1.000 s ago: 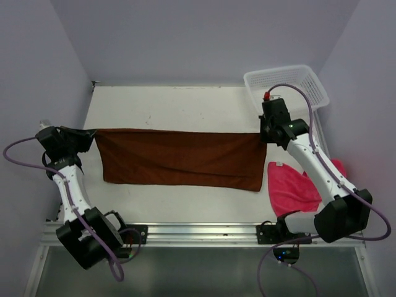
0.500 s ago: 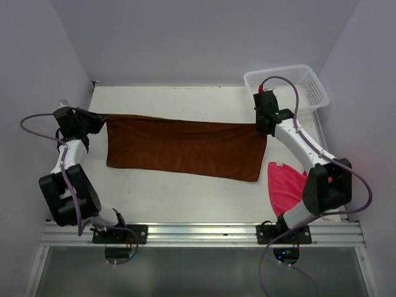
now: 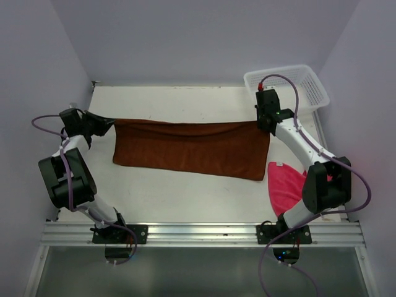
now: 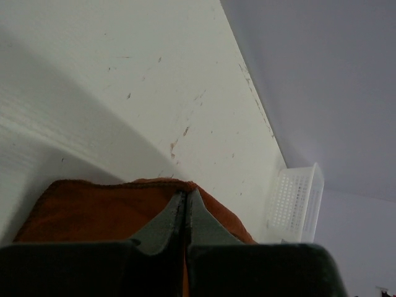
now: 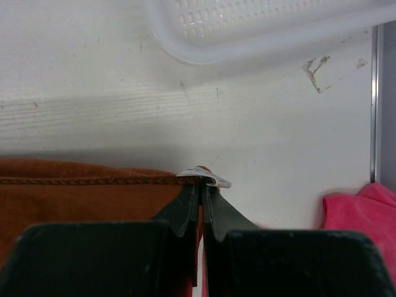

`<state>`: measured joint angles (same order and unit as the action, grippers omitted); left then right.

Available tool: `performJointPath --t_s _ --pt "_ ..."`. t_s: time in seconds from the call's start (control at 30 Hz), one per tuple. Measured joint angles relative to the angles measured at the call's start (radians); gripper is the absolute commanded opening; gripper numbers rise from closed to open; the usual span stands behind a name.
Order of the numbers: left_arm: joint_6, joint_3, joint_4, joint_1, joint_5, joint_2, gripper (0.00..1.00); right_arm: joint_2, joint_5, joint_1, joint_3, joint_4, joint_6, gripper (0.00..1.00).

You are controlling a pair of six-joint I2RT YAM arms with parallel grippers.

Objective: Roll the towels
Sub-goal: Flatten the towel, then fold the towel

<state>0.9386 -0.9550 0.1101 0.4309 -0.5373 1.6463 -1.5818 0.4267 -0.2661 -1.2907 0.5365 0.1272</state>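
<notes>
The rust-brown towel (image 3: 192, 148) is stretched out flat across the middle of the table, its far edge lifted at both corners. My left gripper (image 3: 111, 124) is shut on its far left corner, and the left wrist view shows brown cloth (image 4: 93, 207) pinched between the closed fingers (image 4: 185, 201). At the far right corner, my right gripper (image 3: 265, 127) is shut on the cloth (image 5: 80, 192) by its white label (image 5: 207, 176). The pink towel (image 3: 286, 185) lies crumpled near the right arm, partly hidden by it.
A white mesh basket (image 3: 286, 85) stands at the back right corner, close behind the right gripper. Walls close in the table on the left, back and right. A metal rail (image 3: 198, 232) runs along the near edge.
Both grippers have carried the brown towel's far corners toward the back of the table. The left gripper has moved away from the left wall, and the towel has shifted to the right.
</notes>
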Motion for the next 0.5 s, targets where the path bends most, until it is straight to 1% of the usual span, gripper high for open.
performJointPath --t_s 0.13,0.3,0.5 --pt "-0.016 -0.01 -0.002 0.003 -0.024 0.0 0.0 0.001 -0.011 0.0 0.027 -0.018 -0.026 0.0" --pt "-0.034 -0.001 -0.027 0.029 -0.054 -0.001 0.0 0.009 -0.032 0.0 0.105 -0.044 -0.083 0.01" --pt "-0.06 0.001 -0.061 0.074 -0.089 -0.002 0.0 0.124 -0.08 -0.009 0.279 -0.151 -0.2 0.06"
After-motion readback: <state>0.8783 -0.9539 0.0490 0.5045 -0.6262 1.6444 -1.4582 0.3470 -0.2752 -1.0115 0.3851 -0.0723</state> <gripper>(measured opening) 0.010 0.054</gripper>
